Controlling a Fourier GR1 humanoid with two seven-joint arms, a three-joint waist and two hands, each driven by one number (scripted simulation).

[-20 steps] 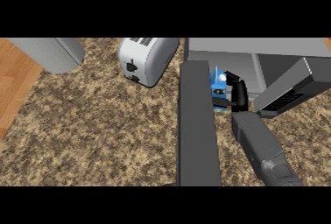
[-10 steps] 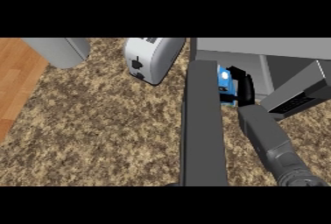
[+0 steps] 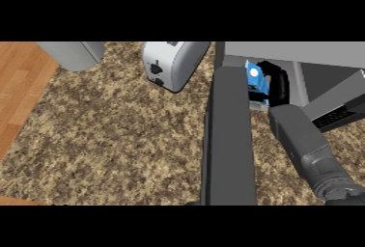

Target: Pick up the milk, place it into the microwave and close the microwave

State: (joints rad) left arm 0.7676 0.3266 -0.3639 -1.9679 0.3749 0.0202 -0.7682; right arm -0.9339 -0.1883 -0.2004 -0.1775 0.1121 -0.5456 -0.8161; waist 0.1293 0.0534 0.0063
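The right hand [image 3: 276, 82], curled round the milk [image 3: 256, 79], has pushed further into the microwave [image 3: 299, 53] since a second ago; release comes next, then closing.

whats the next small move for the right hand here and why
Probably let go and draw back: the right hand is curled round the milk carton, which already sits inside the microwave, whose door stands open.

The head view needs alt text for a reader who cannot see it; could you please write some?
The right hand holds a blue milk carton inside the open microwave. The grey microwave door runs up the middle; a toaster stands to the left on the speckled counter.
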